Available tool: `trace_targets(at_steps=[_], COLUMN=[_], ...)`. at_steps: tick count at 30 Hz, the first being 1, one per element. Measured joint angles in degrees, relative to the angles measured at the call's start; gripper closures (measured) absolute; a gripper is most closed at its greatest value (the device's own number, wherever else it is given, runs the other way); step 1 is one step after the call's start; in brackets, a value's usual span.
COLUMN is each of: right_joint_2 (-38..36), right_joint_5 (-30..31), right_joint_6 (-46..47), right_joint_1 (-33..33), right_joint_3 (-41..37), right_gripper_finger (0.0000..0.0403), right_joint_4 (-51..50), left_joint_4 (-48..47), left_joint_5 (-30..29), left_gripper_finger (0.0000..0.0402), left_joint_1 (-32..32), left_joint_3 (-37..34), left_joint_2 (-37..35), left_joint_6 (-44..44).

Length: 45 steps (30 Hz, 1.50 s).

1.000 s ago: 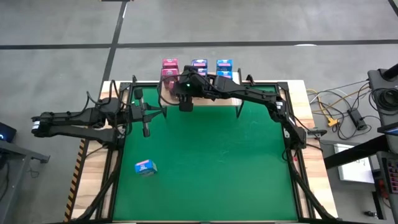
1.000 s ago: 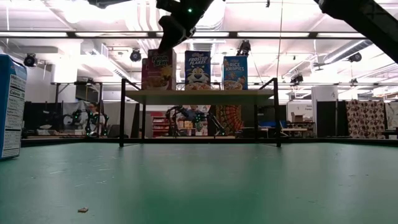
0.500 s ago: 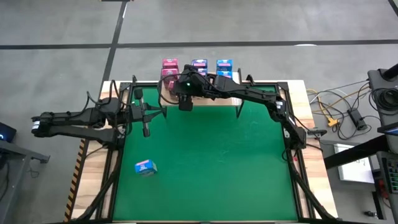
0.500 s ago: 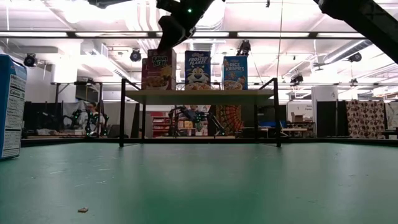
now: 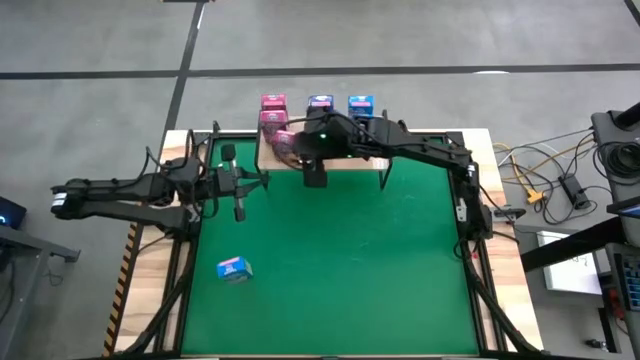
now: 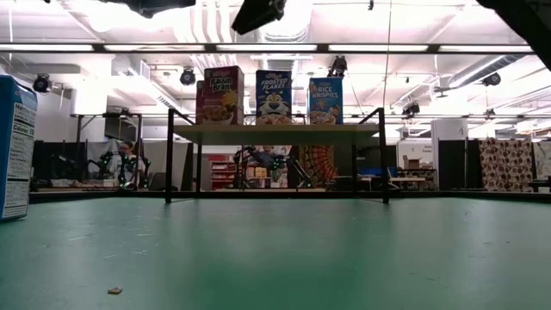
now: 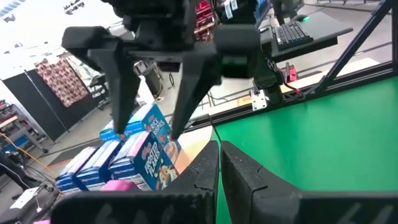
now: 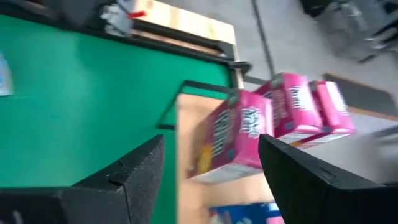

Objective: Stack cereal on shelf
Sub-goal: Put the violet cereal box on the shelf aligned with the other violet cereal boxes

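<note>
The shelf (image 5: 345, 160) stands at the mat's far edge, a light plank (image 6: 275, 132) on black legs. Cereal boxes stand on it in rows: pink (image 5: 272, 112), blue (image 5: 320, 104) and blue (image 5: 361, 104). In the low view the front boxes are pink (image 6: 219, 96), blue (image 6: 273, 96) and blue (image 6: 325, 101). One more blue box (image 5: 232, 268) lies on the mat at the near left. My right gripper (image 5: 302, 150) hovers open just before the front pink box (image 8: 239, 137), above the shelf's near edge. My left gripper (image 7: 219, 163) is shut and hangs at the mat's left.
The green mat (image 5: 340, 260) lies open between the shelf and the near edge. A black frame (image 5: 470, 210) borders the mat. Cables and equipment (image 5: 560, 185) sit beyond the table's right side. A person (image 6: 127, 164) sits far behind the table.
My right gripper has drawn back from the front pink box, rising and going toward the table's right and near edges. The pink box stays standing on the shelf.
</note>
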Motion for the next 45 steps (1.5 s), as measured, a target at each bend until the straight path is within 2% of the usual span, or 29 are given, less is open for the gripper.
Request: trace_targets(at_steps=[4,8,14,20,24,29,32,37,45], right_joint_2=[-3.09,-7.98,-18.44,-28.44,-34.1,-40.05,-43.54,-48.73,-55.48], right_joint_5=[-2.94,-3.2,-3.14,-3.25,-3.77,-7.29,-7.42,-7.32,-7.69], right_joint_6=[1.54,1.74,1.67,1.21,0.78,-1.61,-3.07,-5.77,-5.93], right_joint_1=[0.49,1.65,2.62,2.62,2.62,2.62,2.62,2.06,0.22], right_joint_3=[-4.64,-15.23,-36.87,-55.87,-65.61,-76.28,-81.76,-87.76,-89.59], right_gripper_finger=[0.0167,0.0173,0.0174,0.0174,0.0174,0.0174,0.0174,0.0174,0.0174], right_joint_4=[-0.33,5.14,20.7,34.91,42.48,52.6,57.72,61.09,61.31], left_joint_4=[0.39,0.73,1.11,1.93,3.78,8.14,7.42,-0.39,-25.86], left_joint_5=[0.0,0.0,-0.19,-4.65,-5.95,-6.07,-6.1,-6.04,-3.67], left_gripper_finger=[0.04,0.0389,0.0363,0.0325,0.0293,0.0253,0.0231,0.0205,0.0172], left_joint_1=[-0.02,-0.01,-0.02,0.04,0.21,1.95,3.78,7.25,12.13], left_joint_3=[0.32,0.46,0.46,0.55,0.55,0.7,2.63,9.14,26.21], left_joint_2=[1.39,2.52,3.15,3.81,5.1,7.39,9.47,14.51,24.09], left_joint_6=[-1.09,-1.88,-2.69,-3.67,-3.24,-1.53,0.15,2.99,2.04])
